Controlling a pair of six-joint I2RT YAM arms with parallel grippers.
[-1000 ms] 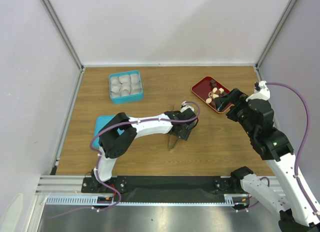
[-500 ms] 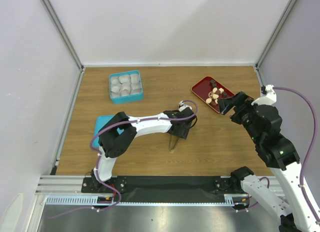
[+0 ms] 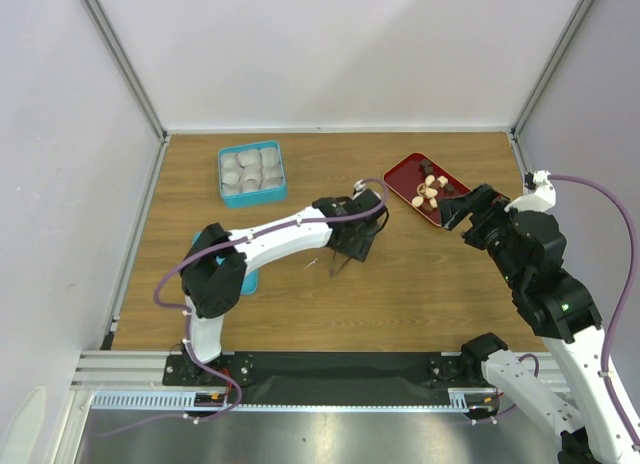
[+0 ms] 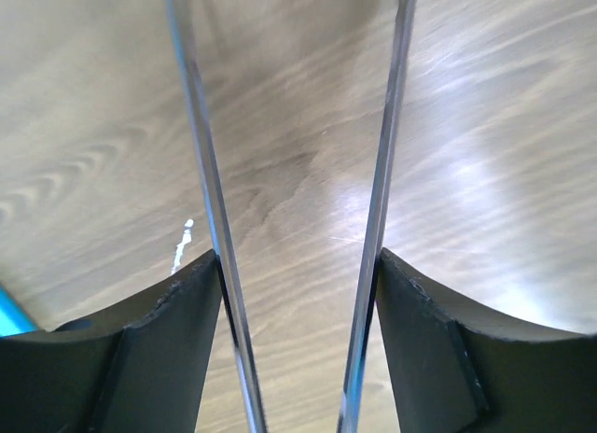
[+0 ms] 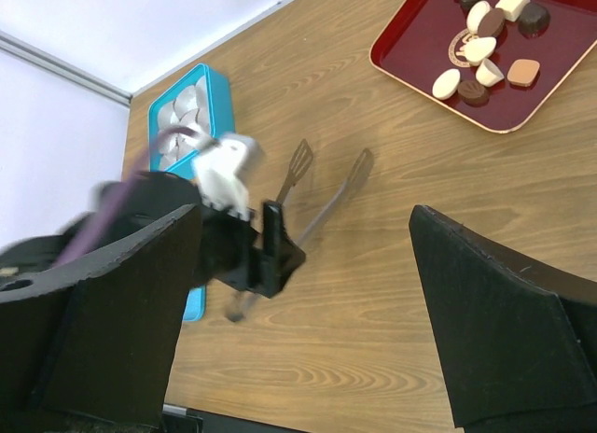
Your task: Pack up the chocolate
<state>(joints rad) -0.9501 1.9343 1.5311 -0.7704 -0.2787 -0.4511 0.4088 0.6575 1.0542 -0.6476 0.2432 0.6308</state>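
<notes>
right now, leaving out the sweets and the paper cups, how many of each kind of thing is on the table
red tray: 1
blue box: 1
flat blue lid, partly under the left arm: 1
tongs: 1
total: 4

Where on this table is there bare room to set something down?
Bare wood lies between the teal square tin and the red tray of chocolates, and along the near edge. Crowded: centre, where the left claw grips long metal tongs.
</notes>
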